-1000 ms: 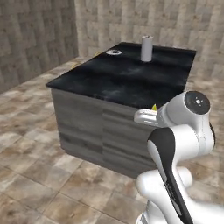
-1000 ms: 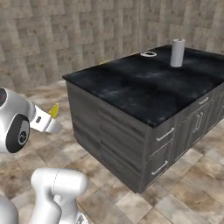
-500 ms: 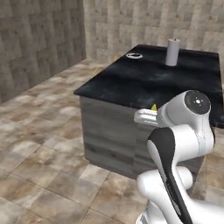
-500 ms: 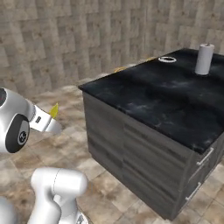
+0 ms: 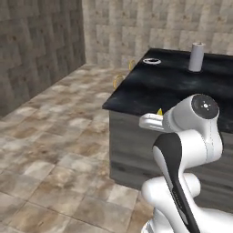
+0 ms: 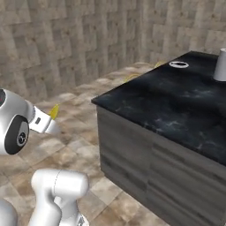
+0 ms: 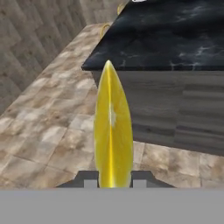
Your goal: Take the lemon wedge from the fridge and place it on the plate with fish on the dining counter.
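Lemon wedge (image 7: 113,131) pinched thinly in tool (image 7: 113,183), liable to slip before reaching plate (image 5: 152,61) across bench (image 5: 182,86).

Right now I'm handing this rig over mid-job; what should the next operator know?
Gripper: shut on the lemon wedge, held out ahead of the arm, short of the dining counter.
Plate: small pale round one, far on the counter top near a grey cylinder.
Done: wedge is out of the fridge and in hand.
Left: get within reach of the plate, set the wedge on it, open and withdraw.
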